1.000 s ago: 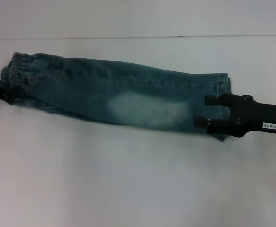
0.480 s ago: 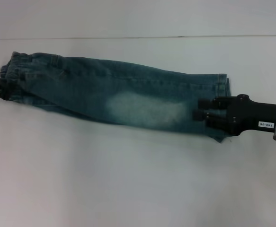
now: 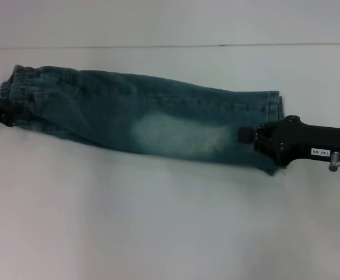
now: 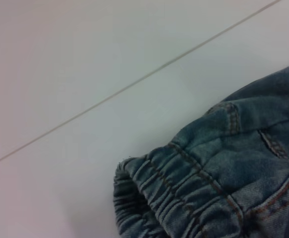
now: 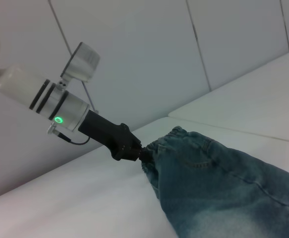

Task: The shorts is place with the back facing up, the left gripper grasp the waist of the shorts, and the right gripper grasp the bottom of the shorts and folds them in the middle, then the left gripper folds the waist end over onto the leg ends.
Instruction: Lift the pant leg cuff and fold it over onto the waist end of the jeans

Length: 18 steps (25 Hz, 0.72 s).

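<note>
A white table [image 3: 158, 221] fills most of the head view, with 1 thin dark seam line [image 3: 175, 45] running straight across its far part. In the right wrist view a pale panelled wall [image 5: 134, 54] rises behind the table, split by thin dark joints

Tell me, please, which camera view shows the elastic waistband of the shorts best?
The left wrist view: the waistband fills the near corner, gathers and stitching plain. The right wrist view shows it farther off, held by the left pincer. The head view shows it only small, at the shorts' left end.
</note>
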Each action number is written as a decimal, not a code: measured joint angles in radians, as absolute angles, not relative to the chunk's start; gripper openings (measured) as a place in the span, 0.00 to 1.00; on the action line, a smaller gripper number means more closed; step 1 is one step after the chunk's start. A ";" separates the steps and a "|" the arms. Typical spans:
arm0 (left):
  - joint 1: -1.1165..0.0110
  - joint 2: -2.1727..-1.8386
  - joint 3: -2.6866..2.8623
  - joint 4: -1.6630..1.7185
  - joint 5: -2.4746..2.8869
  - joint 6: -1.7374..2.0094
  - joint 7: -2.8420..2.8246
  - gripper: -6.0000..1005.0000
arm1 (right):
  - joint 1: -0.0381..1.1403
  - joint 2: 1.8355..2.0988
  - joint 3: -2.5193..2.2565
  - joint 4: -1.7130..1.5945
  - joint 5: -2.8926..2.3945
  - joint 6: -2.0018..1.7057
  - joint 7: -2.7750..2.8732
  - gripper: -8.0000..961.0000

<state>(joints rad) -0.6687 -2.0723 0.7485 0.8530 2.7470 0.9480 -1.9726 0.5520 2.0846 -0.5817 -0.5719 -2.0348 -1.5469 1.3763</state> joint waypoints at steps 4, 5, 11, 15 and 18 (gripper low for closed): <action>-0.666 -2.075 0.749 0.875 2.741 0.971 -1.973 0.07 | 0.552 2.085 -0.581 -0.570 -2.035 -1.541 1.376 0.11; -0.664 -2.078 0.749 0.887 2.741 0.980 -1.973 0.07 | 0.552 2.085 -0.581 -0.569 -2.035 -1.539 1.376 0.04; -0.655 -2.099 0.749 1.011 2.741 1.065 -1.973 0.07 | 0.557 2.086 -0.577 -0.533 -2.014 -1.477 1.362 0.04; -0.664 -2.118 0.760 1.178 2.740 1.210 -1.976 0.07 | 0.565 2.088 -0.581 -0.463 -1.935 -1.390 1.318 0.04; -0.675 -2.135 0.773 1.251 2.740 1.269 -1.984 0.07 | 0.579 2.091 -0.581 -0.399 -1.867 -1.314 1.266 0.04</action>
